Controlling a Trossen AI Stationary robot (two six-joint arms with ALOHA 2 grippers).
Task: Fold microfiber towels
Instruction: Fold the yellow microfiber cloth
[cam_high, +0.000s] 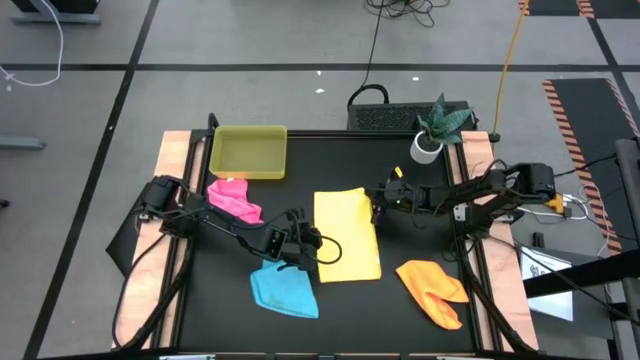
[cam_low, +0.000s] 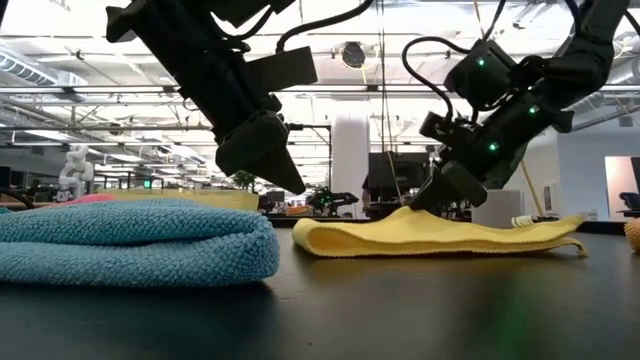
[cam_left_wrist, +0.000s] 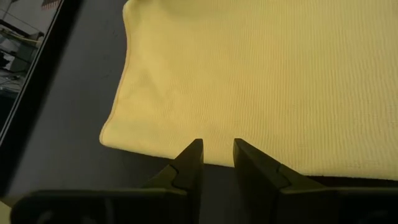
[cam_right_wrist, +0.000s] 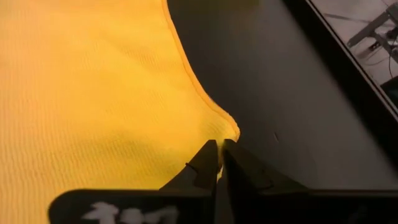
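Overhead and low views: pink towel (cam_high: 235, 198) (low view: yellow towel (cam_low: 440, 232) mainly).

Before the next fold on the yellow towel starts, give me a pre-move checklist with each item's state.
1. Yellow towel lying flat on the table: ok.
2. Right gripper at the towel's edge, jaws nearly closed on it: ok.
3. Left gripper holding the towel: not ok, jaws apart, short of the edge.
4. Blue towel clear of the yellow one: ok.
5. Orange towel clear: ok.
6. Firmness of right grip: cannot tell.
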